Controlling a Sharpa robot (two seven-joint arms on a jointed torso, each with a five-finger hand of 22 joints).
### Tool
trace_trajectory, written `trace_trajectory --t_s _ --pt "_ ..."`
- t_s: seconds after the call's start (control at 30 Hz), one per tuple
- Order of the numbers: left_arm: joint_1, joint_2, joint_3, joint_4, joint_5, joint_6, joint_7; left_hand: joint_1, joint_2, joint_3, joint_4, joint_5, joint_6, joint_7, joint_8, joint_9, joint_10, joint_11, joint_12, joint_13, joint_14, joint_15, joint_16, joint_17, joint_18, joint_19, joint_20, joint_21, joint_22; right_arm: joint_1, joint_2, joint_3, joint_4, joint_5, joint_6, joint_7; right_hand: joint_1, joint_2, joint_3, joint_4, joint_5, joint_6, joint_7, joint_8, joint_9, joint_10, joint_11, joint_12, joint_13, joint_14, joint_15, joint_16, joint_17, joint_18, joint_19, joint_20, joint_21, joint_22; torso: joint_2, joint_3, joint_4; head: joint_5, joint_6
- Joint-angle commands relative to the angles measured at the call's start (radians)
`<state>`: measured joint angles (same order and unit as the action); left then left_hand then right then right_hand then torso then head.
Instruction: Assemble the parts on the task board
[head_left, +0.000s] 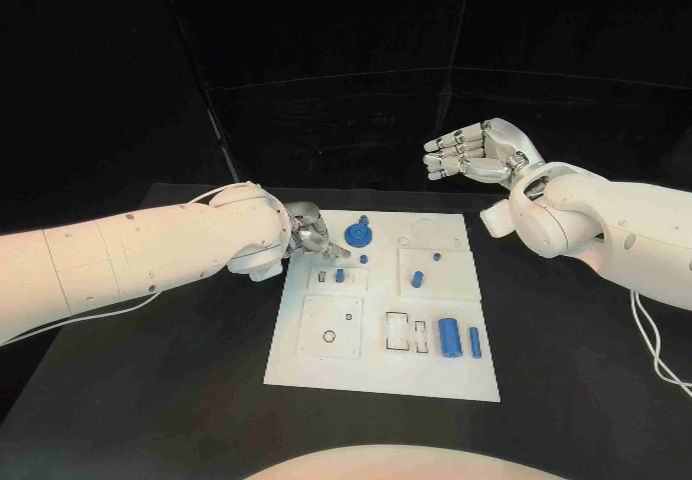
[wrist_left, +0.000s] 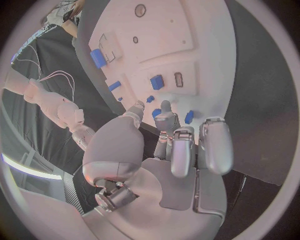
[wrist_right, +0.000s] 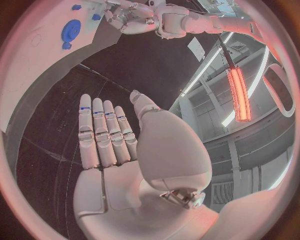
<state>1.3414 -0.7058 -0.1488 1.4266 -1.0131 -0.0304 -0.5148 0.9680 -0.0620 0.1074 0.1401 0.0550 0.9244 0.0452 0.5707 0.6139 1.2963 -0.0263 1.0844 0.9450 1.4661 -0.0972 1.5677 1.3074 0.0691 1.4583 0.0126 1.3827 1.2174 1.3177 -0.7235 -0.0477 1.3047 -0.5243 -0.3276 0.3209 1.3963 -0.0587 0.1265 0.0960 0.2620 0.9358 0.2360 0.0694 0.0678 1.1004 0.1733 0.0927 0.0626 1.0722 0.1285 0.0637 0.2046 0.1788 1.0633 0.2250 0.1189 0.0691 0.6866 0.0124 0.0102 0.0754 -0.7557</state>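
fingers, left: the left hand (head_left: 306, 235) is at the task board's (head_left: 325, 370) far-left corner, fingers (wrist_left: 172, 122) pointing down at the plate beside small blue pieces; whether they pinch one of them i cannot tell, the tips hide it.
fingers, right: the right hand (head_left: 469, 152) is raised well above the table (head_left: 144, 400) beyond the board's far-right corner, fingers straight, side by side, holding nothing.
part in hand: a small blue peg (head_left: 339, 275) stands just below the left fingertips; a blue gear (head_left: 361, 236) sits just beside them, toward the board's middle.
other parts: a blue cylinder (head_left: 449, 335) and a slim blue bar (head_left: 475, 343) lie at the near-right of the board; a further small blue piece (head_left: 414, 277) stands mid-board.
step, as i judge it: placing or seating a small part near the gear.
doing it well: keep the part upright over its hole, lower straight, press lightly, and avoid nudging the gear with the other fingers.
risk: a tilted peg may jam or topple, so go slowly.
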Motion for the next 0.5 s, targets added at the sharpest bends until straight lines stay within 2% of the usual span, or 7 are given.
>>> trace_trajectory --t_s 0.03,0.17,0.27,0.37,0.5 --pt "0.024 -0.003 0.005 -0.029 0.079 0.040 0.006 0.022 0.003 -0.016 0.001 -0.001 -0.012 0.004 -0.008 -0.006 -0.010 0.003 -0.005 -0.009 0.105 0.010 0.003 0.263 0.002 -0.006 0.006 -0.009 -0.008 0.001 0.003 0.000 -0.004 0.003 0.014 0.005 -0.005 0.006 -0.007 0.001 -0.003 -0.009 0.001 -0.005 -0.001 -0.009 -0.001 0.005 0.000 0.003 0.002 0.002 -0.003 0.002 0.000 0.008 -0.005 0.000 0.001 0.0013 -0.0012 0.003 0.001" --pt "0.053 0.003 0.007 -0.074 0.091 0.082 0.007 0.039 0.012 -0.036 0.003 -0.001 -0.022 0.010 -0.020 -0.015 -0.019 0.008 -0.012 -0.020 0.105 0.015 0.003 0.263 0.004 -0.010 0.011 -0.016 -0.017 0.001 0.005 0.000 -0.007 0.003 0.015 0.004 -0.004 0.007 -0.007 0.000 -0.002 -0.009 0.001 -0.005 -0.001 -0.010 -0.001 0.005 0.000 0.003 0.002 0.002 -0.004 0.002 0.000 0.008 -0.005 0.000 0.001 -0.0003 -0.0020 0.002 0.002" --pt "0.066 0.013 0.008 -0.108 0.094 0.103 0.008 0.047 0.016 -0.047 0.005 -0.001 -0.025 0.013 -0.027 -0.021 -0.021 0.010 -0.012 -0.022 0.105 0.017 0.003 0.263 0.003 -0.010 0.013 -0.016 -0.016 0.001 0.006 0.000 -0.008 0.003 0.015 0.004 -0.004 0.007 -0.007 0.000 -0.002 -0.009 0.001 -0.005 -0.001 -0.010 -0.001 0.005 0.000 0.003 0.002 0.002 -0.004 0.002 0.000 0.008 -0.005 0.000 0.002 0.0002 -0.0017 0.004 0.003" --pt "0.075 0.032 0.008 -0.151 0.092 0.128 0.007 0.051 0.020 -0.052 0.006 -0.001 -0.027 0.015 -0.030 -0.024 -0.021 0.012 -0.010 -0.021 0.105 0.018 0.003 0.263 0.004 -0.010 0.014 -0.017 -0.017 0.001 0.007 0.000 -0.009 0.003 0.016 0.004 -0.004 0.007 -0.007 0.000 -0.002 -0.009 0.001 -0.005 -0.001 -0.010 -0.001 0.005 0.000 0.003 0.002 0.002 -0.004 0.002 0.000 0.008 -0.005 0.000 0.002 0.0001 -0.0023 0.006 0.003" --pt "0.080 0.061 0.008 -0.207 0.069 0.161 0.006 0.056 0.026 -0.061 0.009 -0.001 -0.029 0.017 -0.035 -0.029 -0.022 0.013 -0.010 -0.023 0.105 0.019 0.003 0.263 0.003 -0.010 0.016 -0.016 -0.016 0.001 0.008 0.000 -0.009 0.003 0.016 0.004 -0.004 0.007 -0.007 0.000 -0.002 -0.009 0.001 -0.005 -0.001 -0.010 -0.001 0.005 0.000 0.003 0.002 0.002 -0.004 0.002 0.000 0.008 -0.005 0.000 0.002 0.0005 -0.0018 0.007 0.002"
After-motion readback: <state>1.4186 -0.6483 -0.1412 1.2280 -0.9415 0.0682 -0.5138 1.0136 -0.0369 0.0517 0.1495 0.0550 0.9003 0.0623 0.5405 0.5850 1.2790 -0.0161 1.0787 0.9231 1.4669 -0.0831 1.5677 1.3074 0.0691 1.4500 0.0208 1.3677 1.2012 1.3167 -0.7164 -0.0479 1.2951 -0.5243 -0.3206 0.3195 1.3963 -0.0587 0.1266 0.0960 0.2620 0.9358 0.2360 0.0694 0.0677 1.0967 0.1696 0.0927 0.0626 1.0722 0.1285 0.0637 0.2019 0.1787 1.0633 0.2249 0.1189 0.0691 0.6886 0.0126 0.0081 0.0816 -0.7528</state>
